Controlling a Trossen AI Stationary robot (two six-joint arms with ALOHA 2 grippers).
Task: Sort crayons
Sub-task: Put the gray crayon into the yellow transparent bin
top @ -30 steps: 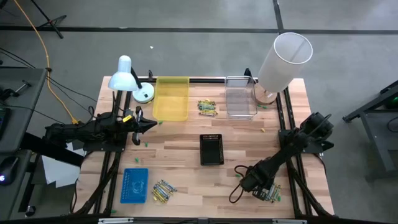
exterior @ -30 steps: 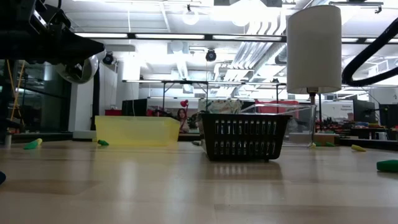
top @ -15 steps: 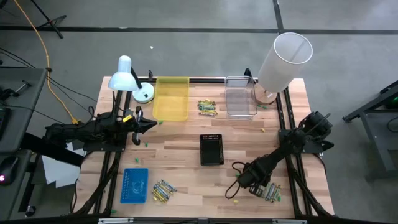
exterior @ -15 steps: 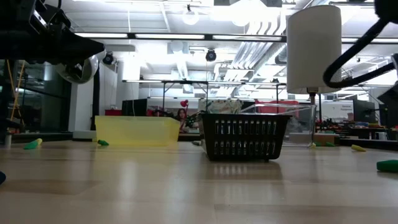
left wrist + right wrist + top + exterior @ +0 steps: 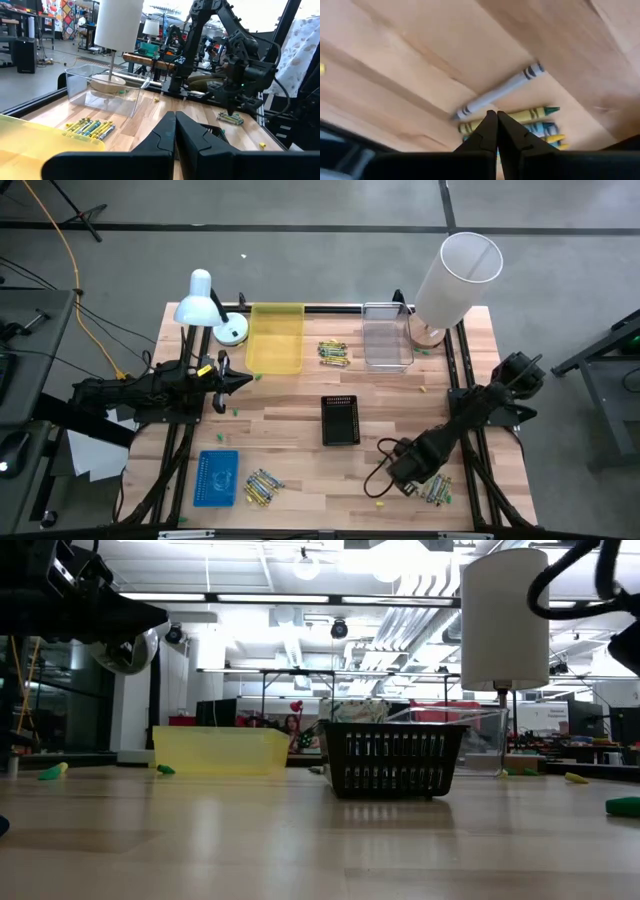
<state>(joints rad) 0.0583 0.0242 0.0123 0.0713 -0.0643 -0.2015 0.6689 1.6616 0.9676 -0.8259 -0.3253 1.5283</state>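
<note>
At the near edge of the tabletop (image 5: 300, 435), the right claw (image 5: 408, 480) hangs over a small heap of crayons (image 5: 435, 492) near the front right corner. Its fingers are pressed together and grip nothing; in the right wrist view their tips point down at a greyish crayon (image 5: 497, 91) lying on the wood, with yellow and green ones bunched just beside it. A single yellow crayon (image 5: 378, 503) lies apart, a little to the left of that heap. Toward the front left sits a blue tray (image 5: 216, 477), and a second bunch of crayons (image 5: 262, 486) rests just to its right.

In the middle of the tabletop stands a black basket (image 5: 340, 420). Level with it on the left side, the left claw (image 5: 243, 381) waits, fingers shut and empty, pointing inward.

Farther back, a third bunch of crayons (image 5: 333, 353) lies between a yellow tray (image 5: 275, 338) and a clear tray (image 5: 386, 348). A white desk lamp (image 5: 208, 305) stands at the back left, and a tall white cylinder (image 5: 455, 275) on a round base at the back right.
</note>
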